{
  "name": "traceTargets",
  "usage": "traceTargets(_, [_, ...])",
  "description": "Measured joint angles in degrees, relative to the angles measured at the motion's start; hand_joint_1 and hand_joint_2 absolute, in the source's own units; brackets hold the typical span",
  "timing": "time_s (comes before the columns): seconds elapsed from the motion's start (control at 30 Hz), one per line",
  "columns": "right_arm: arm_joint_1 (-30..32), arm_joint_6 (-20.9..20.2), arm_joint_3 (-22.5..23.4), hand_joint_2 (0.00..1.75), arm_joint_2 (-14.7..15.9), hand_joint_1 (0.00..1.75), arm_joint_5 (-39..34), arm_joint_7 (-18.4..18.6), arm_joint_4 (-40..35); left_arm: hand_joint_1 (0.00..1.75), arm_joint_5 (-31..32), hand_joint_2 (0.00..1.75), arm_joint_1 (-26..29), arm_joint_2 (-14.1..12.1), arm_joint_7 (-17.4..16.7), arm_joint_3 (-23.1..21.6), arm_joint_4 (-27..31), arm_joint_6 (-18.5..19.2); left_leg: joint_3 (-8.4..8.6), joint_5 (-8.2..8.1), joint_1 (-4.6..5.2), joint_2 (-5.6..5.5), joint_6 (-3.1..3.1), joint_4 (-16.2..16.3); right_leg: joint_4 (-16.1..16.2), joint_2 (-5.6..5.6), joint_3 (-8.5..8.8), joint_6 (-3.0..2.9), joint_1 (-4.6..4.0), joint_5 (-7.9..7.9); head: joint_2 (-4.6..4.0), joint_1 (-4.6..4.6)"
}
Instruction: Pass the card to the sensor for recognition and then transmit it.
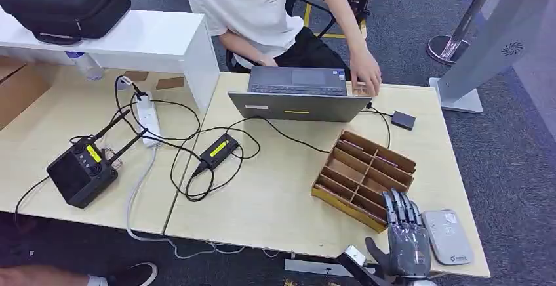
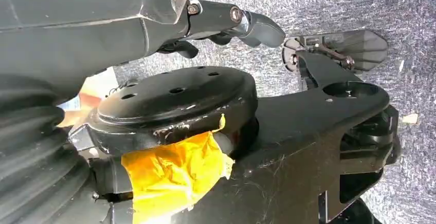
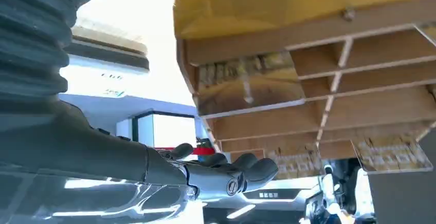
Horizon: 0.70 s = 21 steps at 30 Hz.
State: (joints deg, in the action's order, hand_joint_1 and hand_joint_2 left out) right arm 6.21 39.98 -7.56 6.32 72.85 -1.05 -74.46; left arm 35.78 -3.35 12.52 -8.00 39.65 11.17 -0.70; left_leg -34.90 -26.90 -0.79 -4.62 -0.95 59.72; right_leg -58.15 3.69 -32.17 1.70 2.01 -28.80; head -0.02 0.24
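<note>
Right robot hand (image 1: 406, 237) raised at the near edge of the bench (image 1: 275, 201), fingers extended and holding nothing, between the wooden divider tray (image 1: 362, 176) and white sensor (image 1: 447, 235). Cards (image 3: 393, 154) apparently slotted in tray. Left robot hand (image 2: 226, 21) hanging low, seemingly empty.

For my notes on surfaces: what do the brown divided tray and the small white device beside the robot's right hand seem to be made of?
The brown divided tray looks like matt fibreboard or thin wood: flat brown slats, paler edges. The small white device looks like smooth moulded plastic: rounded corners, even pale surface.
</note>
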Motion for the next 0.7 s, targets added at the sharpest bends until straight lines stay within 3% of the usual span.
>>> traceTargets(0.7, [-1.65,0.0,-0.96,1.75,-0.59,0.0,-1.64,0.79,-0.7,0.0,1.03,1.75,-0.15,0.0,-0.35,0.0,0.0,0.02,0.0,0.0,0.0,0.01,0.0,0.0,-0.01,0.0,0.0,0.0,0.0,0.0,0.0,0.0])
